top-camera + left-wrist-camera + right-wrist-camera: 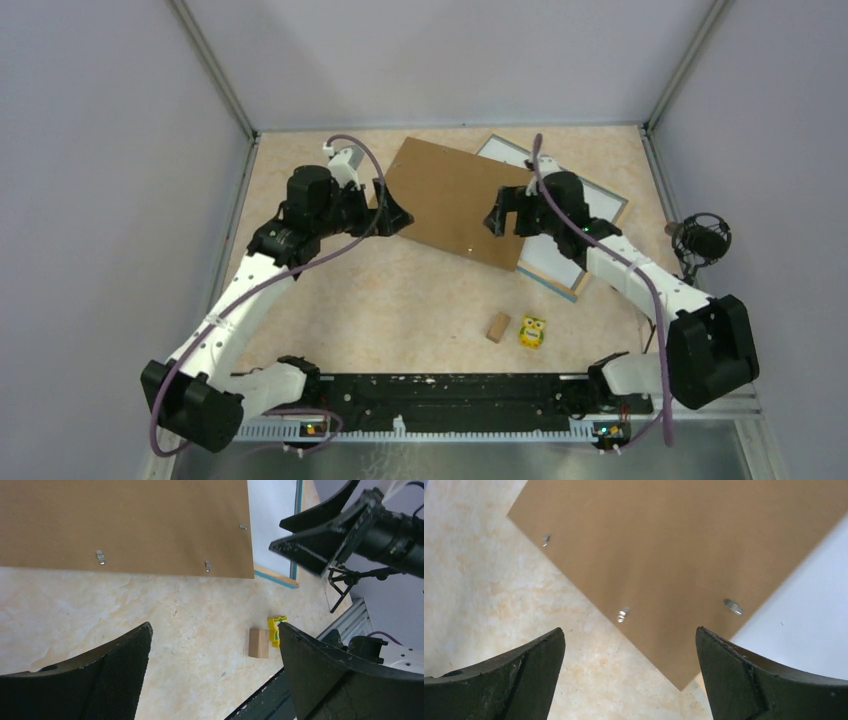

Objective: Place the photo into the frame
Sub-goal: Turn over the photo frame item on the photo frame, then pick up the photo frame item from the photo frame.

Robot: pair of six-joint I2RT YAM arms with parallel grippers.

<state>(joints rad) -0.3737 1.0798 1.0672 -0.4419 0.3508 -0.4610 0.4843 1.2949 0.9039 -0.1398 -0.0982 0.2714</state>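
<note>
A plain brown backing board [455, 200] with small metal clips lies tilted across the far middle of the table, covering the left part of the frame [607, 197]. The frame is light wood with blue edges, and its rim shows in the left wrist view [277, 578]. A pale sheet [560, 262] fills the frame's uncovered part and also shows in the right wrist view [804, 610]. No balloon picture shows, so I cannot tell whether this is the photo. My left gripper [395, 212] hovers open at the board's left edge. My right gripper [505, 215] hovers open over the board's right part.
A small wooden block [497, 327] and a yellow toy [532, 331] lie side by side near the front middle. A black fan-like device [703, 238] stands at the right edge. Grey walls enclose the table on three sides.
</note>
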